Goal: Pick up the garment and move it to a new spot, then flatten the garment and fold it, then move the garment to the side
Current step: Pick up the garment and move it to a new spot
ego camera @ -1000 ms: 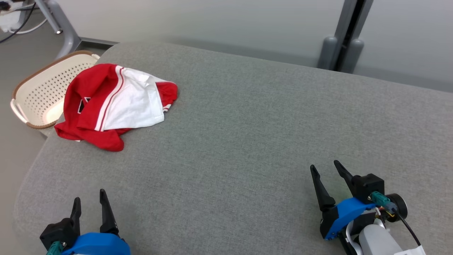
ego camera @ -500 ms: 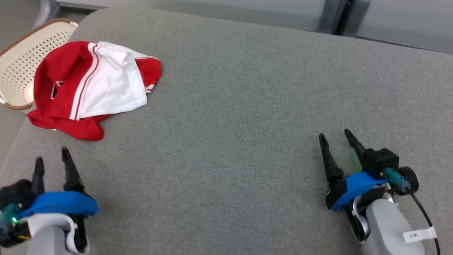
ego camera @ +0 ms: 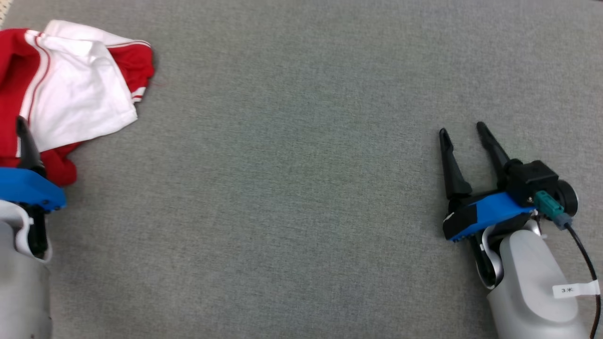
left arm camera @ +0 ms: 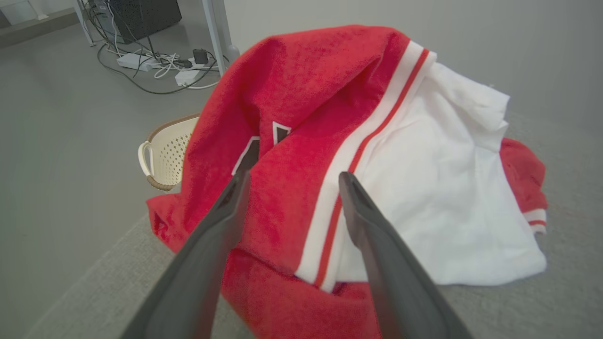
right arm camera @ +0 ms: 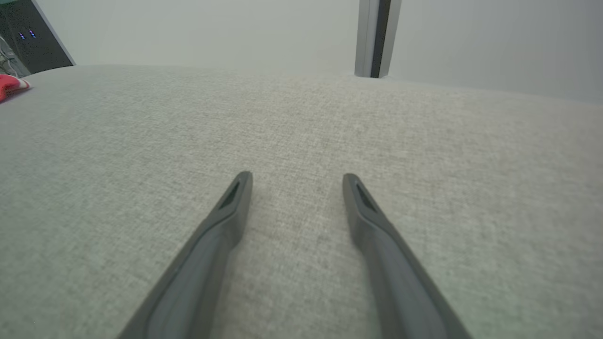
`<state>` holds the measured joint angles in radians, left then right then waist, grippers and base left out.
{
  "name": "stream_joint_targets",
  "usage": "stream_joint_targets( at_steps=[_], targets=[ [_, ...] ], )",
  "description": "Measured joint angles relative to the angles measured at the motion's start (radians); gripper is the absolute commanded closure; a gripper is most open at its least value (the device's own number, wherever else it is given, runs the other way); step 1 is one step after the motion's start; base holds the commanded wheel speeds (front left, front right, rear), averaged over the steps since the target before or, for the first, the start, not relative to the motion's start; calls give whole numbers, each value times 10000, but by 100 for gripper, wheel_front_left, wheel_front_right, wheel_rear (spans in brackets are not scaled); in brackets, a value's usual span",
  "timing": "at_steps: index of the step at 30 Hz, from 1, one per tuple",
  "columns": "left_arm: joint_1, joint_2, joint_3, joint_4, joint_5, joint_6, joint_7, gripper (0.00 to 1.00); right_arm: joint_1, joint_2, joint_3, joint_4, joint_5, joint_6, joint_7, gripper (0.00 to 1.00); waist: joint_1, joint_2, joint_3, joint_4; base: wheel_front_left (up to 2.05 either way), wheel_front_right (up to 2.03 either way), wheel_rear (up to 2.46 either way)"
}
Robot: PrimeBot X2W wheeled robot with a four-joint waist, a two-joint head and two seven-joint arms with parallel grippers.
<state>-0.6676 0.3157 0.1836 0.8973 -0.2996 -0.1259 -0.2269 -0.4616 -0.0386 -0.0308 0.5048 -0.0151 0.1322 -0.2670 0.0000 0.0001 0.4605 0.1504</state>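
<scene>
A crumpled red and white garment [ego camera: 80, 99] lies at the far left of the grey padded surface [ego camera: 301, 197]. In the left wrist view the garment [left arm camera: 424, 188] is heaped close in front, and my left gripper [left arm camera: 294, 177] hovers open over its near red part with nothing between the jaws. One left finger [ego camera: 26, 150] stands against the garment's near edge in the head view. My right gripper [ego camera: 461, 130] is open and empty far to the right, above bare fabric [right arm camera: 297, 177]. A red sliver of the garment [right arm camera: 12, 87] peeks in at that view's left edge.
A cream perforated basket [left arm camera: 162, 155] sits on the floor beyond the surface's left edge, behind the garment. Cables and power strips [left arm camera: 155, 66] lie on the floor further back. A grey post [right arm camera: 374, 37] stands behind the far edge.
The head camera has tipped down and shifted, so the whole scene has slid up and left. My left gripper has advanced to the garment's near edge. Both grippers have stayed open.
</scene>
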Motion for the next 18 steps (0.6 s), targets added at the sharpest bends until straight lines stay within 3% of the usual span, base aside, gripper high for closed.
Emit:
stream_joint_targets(
  at_steps=[7,8,9,10,18],
  targets=[
    [-797,564,-420,1494,-573,-38,1181,0,-298,29,-209,-207,-100,4,-33,0,-1,0,454,-281,0,0,0],
    [-860,556,-527,1597,-635,-38,1262,4,-311,29,-224,-211,-102,4,-33,0,-1,0,469,-300,0,0,0],
    [-907,545,-642,1628,-729,-38,1277,64,-318,29,-244,-211,-102,4,-33,0,-1,0,477,-318,0,0,0],
    [-923,535,-708,1653,-828,-38,1197,100,-325,29,-249,-211,-96,6,-33,0,-2,0,473,-332,0,0,0],
    [-900,384,-2228,863,-1335,-40,301,100,-90,-84,-303,228,221,-6,-23,0,2,0,-211,-215,0,0,0]
  ],
)
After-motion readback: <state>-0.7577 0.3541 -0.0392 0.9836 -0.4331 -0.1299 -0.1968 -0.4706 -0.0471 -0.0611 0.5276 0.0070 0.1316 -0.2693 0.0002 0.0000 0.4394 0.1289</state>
